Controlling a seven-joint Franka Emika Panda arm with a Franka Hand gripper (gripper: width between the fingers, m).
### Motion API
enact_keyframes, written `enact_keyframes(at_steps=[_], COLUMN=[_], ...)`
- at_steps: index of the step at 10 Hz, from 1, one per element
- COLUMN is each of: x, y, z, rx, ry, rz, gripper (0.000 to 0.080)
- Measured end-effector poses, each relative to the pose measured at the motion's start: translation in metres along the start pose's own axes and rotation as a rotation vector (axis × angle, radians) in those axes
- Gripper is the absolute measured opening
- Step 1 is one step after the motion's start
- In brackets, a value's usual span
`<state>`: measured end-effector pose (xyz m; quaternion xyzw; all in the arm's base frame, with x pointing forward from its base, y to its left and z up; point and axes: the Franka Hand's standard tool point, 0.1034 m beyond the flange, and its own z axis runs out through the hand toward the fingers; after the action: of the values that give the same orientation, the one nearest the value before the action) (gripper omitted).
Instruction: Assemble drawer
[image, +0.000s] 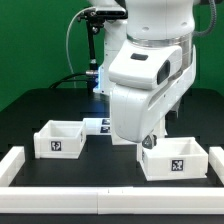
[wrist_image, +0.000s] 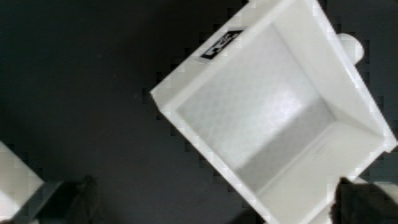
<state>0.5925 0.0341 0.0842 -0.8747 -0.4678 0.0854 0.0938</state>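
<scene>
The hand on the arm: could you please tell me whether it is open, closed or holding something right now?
Hand: open and gripping nothing, with the white tray lying in front of it.

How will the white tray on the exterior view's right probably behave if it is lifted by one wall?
The tray looks like thin moulded plastic, so it is probably stiff and light. Its smooth walls might slip in a pinch. Its low, wide base suggests it would slide, not tip, if pushed.
</scene>
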Motion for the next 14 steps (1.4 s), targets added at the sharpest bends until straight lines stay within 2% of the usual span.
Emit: enact_keyframes(at_steps=[4,5,6,7,8,9,12,14], x=[-0.001,-0.007,-0.012,-0.015,-0.019,-0.021,-0.020,-0.029], y=[0.001,0.007,0.006,0.001,-0.005,-0.007,-0.006,-0.016], z=[0.000,-0.002,-0.001,0.007,0.017,0.019,0.020,0.039], rx=[-0.001,-0.037,-0.086,-0.134,-0.163,-0.149,-0.154,-0.184], ry=[0.000,0.024,0.055,0.090,0.109,0.098,0.107,0.152], rz=[0.002,0.069,0.127,0.153,0.153,0.154,0.184,0.350], gripper=[0.0650,0.0650,0.0650,0.0650,0.0650,0.0650,0.0650,0.0650])
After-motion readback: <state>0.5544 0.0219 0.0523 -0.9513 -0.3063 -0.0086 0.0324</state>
